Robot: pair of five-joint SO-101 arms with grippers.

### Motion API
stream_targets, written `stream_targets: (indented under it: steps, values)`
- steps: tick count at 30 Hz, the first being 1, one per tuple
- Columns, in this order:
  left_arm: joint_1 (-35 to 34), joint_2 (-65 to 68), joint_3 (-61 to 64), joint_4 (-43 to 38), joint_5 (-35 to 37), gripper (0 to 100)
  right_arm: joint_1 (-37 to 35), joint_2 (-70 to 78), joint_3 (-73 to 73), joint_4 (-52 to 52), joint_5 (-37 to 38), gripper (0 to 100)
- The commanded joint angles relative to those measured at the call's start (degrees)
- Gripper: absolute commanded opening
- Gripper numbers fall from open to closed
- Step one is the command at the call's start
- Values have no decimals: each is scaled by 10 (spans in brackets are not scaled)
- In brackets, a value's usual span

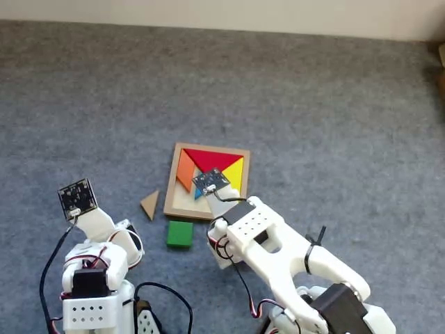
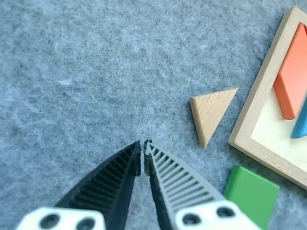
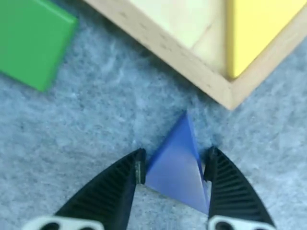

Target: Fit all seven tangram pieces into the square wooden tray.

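Right pincer: I find it clamped on a blue triangle, one ribbed black finger on each slanted side, with the piece's point poking out past the tips. A corner of the wooden tray lies just ahead of that point, not touching it, and a glossy yellow triangle fills the corner. A green square sits ahead and off to one side on fuzzy grey carpet. I cannot tell whether the blue triangle is lifted or resting.

Left pincer: tips together, gripping nothing. A bare wooden triangle lies ahead, just beside the tray rim. An orange piece and a second blue piece in the tray are cut off at the edge.

From above, the right arm covers the tray's near corner.
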Motion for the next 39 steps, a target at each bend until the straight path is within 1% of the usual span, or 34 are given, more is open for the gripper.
stream_targets:
  steps: [1,13,17,22,25,29,39]
  values:
    - [11,-22,11,3,-4,43,-5,10,11,18,7,200]
    - [11,-22,11,3,-4,43,-2,1,11,20,7,199]
    - [11,-22,11,3,-4,43,-4,-65,21,22,9,199]
    - [11,-22,11,3,-4,43,-4,-157,86,16,11,199]
    - [11,-22,11,3,-4,43,-2,-182,110,-8,11,199]
    - [11,-22,11,3,-4,43,-2,-185,126,-28,11,199]
    - [11,-22,11,3,-4,43,0,-185,125,-29,11,199]
